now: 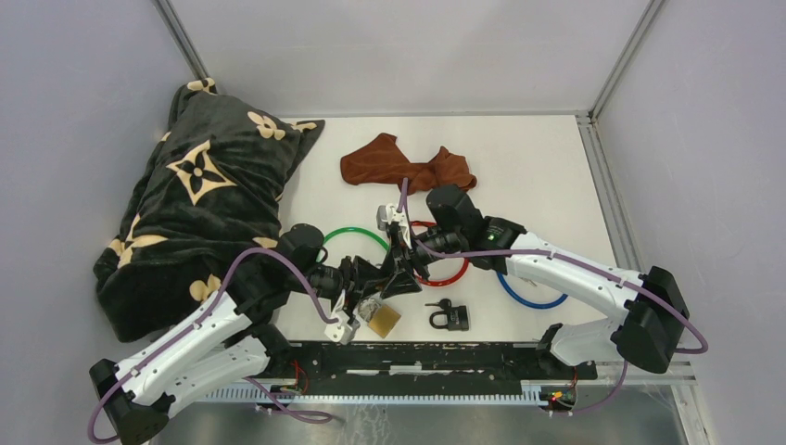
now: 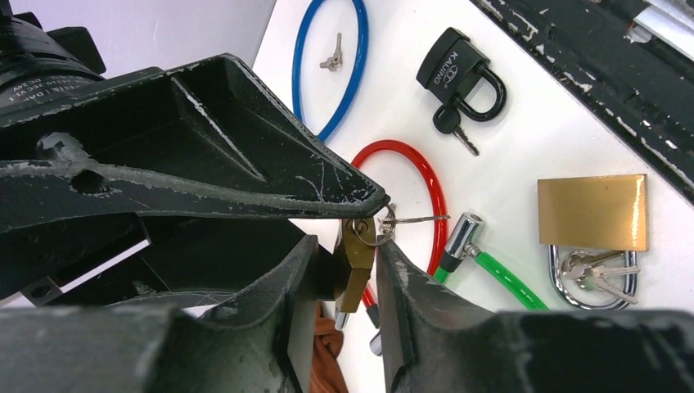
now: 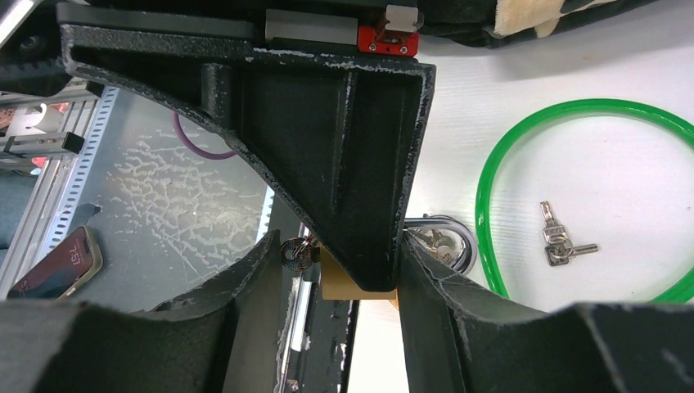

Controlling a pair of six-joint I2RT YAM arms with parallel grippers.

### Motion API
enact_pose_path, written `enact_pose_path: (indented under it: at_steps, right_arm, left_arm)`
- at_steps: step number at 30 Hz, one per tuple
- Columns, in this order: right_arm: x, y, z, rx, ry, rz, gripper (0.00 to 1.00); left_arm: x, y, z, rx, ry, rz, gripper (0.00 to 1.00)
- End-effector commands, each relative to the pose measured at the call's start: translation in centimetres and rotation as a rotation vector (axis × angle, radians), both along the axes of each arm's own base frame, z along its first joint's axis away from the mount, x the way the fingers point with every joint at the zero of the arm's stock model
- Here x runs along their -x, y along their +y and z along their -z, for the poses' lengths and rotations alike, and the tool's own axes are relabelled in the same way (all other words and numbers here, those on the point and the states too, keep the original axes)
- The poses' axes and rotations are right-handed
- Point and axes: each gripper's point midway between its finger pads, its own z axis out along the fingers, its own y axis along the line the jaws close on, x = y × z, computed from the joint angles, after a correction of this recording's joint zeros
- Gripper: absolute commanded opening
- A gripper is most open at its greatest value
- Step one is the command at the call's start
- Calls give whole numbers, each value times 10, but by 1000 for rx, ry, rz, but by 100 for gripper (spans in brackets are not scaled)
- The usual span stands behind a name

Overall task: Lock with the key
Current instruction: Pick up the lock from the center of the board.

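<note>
**Shared pinch could twist or drop the padlock**

The padlock (image 2: 353, 266) sits edge-on between the left tool's (image 2: 345, 247) fingers, which look narrowed onto it, clear of the bench (image 2: 524, 123). The key ring (image 2: 383, 226) hangs at its upper end, just past the fingertips, with one key (image 2: 421, 219) poking sideways. The right tool (image 3: 340, 246) stands half-wide around the same spot. I cannot tell whether it grips anything. If the two tools pull unevenly, the padlock may swivel or slip out. The crowded fingers could also snag the key ring and drag the key askew.
</note>
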Motion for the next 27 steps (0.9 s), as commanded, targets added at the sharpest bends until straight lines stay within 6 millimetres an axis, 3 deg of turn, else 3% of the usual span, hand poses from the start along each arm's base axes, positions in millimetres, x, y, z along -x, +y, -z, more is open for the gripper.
enact_pose_path:
  at_steps: [1,8,13,14,22,27]
  right_arm:
    - [5,11,-36,-103,-63,-55,0]
    - [10,15,-39,-118,-57,-73,0]
    - [11,12,-34,-98,-71,-85,0]
    - [11,10,-33,-94,-84,-91,6]
    - [4,-9,-35,-62,-201,-72,96]
    - [-14,-29,-41,-60,-316,30,98]
  left_arm:
    - [-8,-1,0,-16,-108,16,35]
    - [-6,-4,-4,7,-120,35,5]
    - [1,-4,-16,50,-47,15,2]
    - [1,-3,-16,50,-18,-2,2]
    - [0,-3,-30,102,321,-200,2]
    - [2,1,-20,84,612,-362,2]
